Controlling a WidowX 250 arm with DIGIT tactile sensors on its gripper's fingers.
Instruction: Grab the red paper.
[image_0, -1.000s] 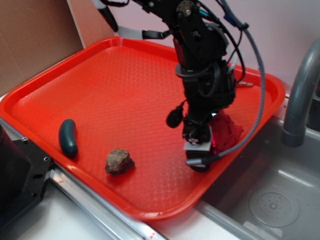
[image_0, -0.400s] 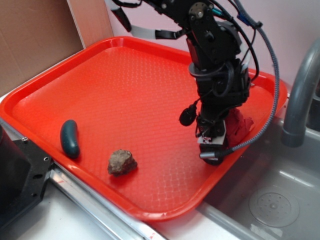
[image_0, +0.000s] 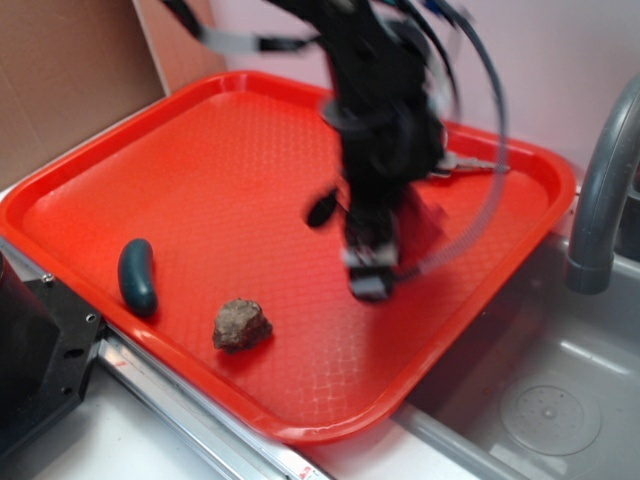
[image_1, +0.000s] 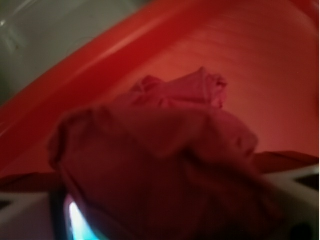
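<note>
Red paper (image_1: 155, 165) is filling most of our wrist view, a crumpled pinkish-red ball sitting right up against the camera and between what look like pale finger edges at the lower corners, so we are judging that it is lying directly in the line of our gripper (image_0: 368, 270), neither left nor right of it. In the exterior view our arm is blurring over the right-hand part of the red tray (image_0: 150, 170), and the ball is mostly hiding behind it, showing only as a darker red patch just to the right of the arm, near the tray's edge beside the sink (image_0: 560, 400). We cannot tell from either view whether our jaws are pressing on the paper or merely standing around it, since blur and closeness are hiding the fingertips. The ball is showing no clear long axis, so we are reckoning the angle of approach matters little; what matters is keeping it centred between the fingers. A brown rock (image_0: 241, 324) and a dark green pickle-shaped thing (image_0: 137, 275) are lying well apart from us, toward the tray's near left edge
</note>
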